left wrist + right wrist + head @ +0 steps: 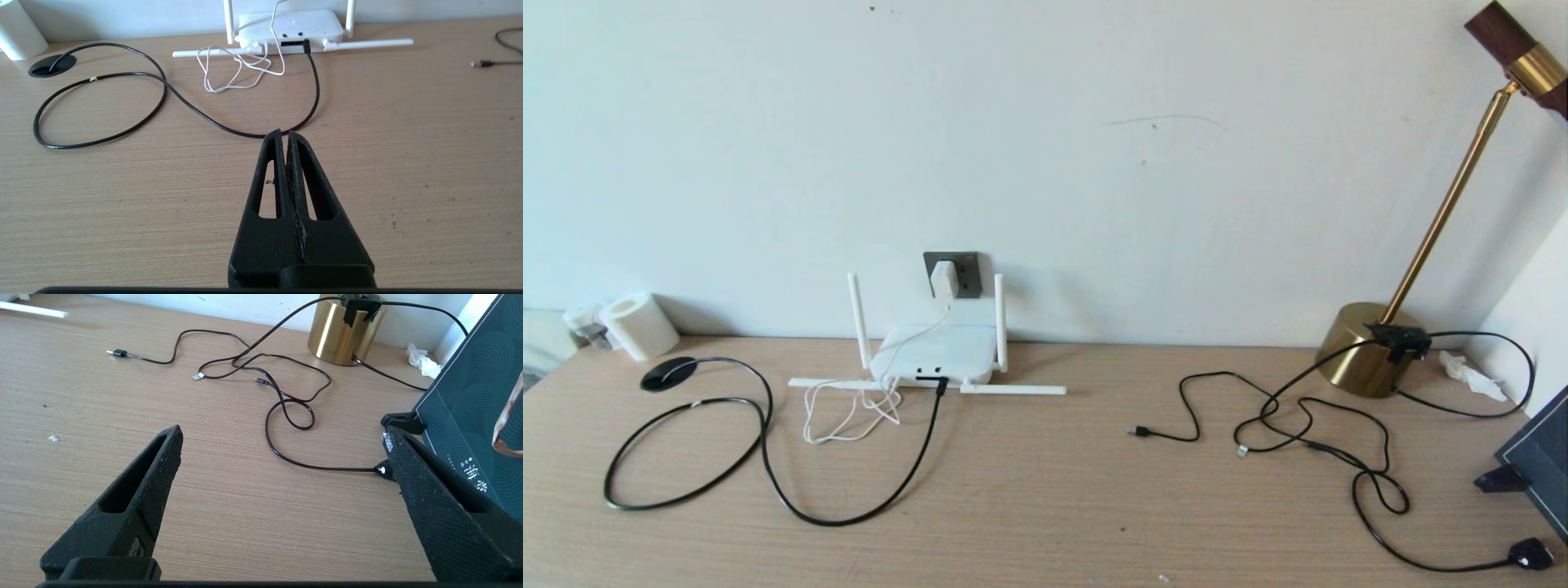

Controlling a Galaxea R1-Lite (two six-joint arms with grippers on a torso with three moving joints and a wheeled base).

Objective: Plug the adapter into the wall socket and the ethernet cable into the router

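Observation:
The white adapter sits in the dark grey wall socket, its thin white cord running down past the router. The white router stands below it by the wall; two antennas are upright and two lie flat. The black ethernet cable loops over the desk, and its connector sits in a port on the router's front edge. Neither arm shows in the head view. My left gripper is shut on nothing, above the desk just short of the cable's bend. My right gripper is open and empty over the right side.
A brass lamp base stands at the back right with thin black cables sprawled before it. A dark box leans at the right edge. A white roll and a black cable grommet sit at the back left.

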